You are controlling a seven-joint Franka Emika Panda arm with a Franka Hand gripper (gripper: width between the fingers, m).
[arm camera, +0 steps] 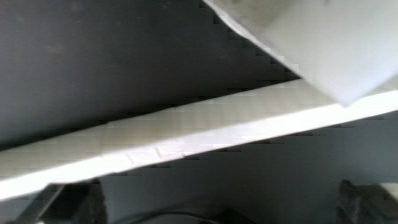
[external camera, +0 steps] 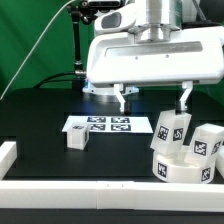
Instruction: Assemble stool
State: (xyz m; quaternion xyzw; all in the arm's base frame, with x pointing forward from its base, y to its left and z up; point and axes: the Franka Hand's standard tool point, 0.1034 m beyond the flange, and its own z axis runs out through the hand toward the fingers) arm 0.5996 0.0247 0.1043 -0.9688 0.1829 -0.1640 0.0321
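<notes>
White plastic, matte and blocky, on a black table [external camera: 40,115]. Lower left of centre: loose leg [external camera: 78,138], set apart, probably next to be fetched. Centre: thin flat marker board [external camera: 108,125]. Above it, gripper [external camera: 153,98], fingers spread wide, grasping nothing, hovering between board and stool. Lower right: round seat [external camera: 185,170] carrying upright leg [external camera: 170,130] and second leg [external camera: 208,142], apparently fitted; joints hidden.

White pieces on a black table [external camera: 40,120], green backdrop [external camera: 30,40].
The seat [external camera: 190,170] and legs [external camera: 171,129] are white with black-and-white square tags; a lone leg [external camera: 78,139] is white too. The marker board [external camera: 100,125] is white with black tag squares, and the border rail [external camera: 100,193] is plain white.
</notes>
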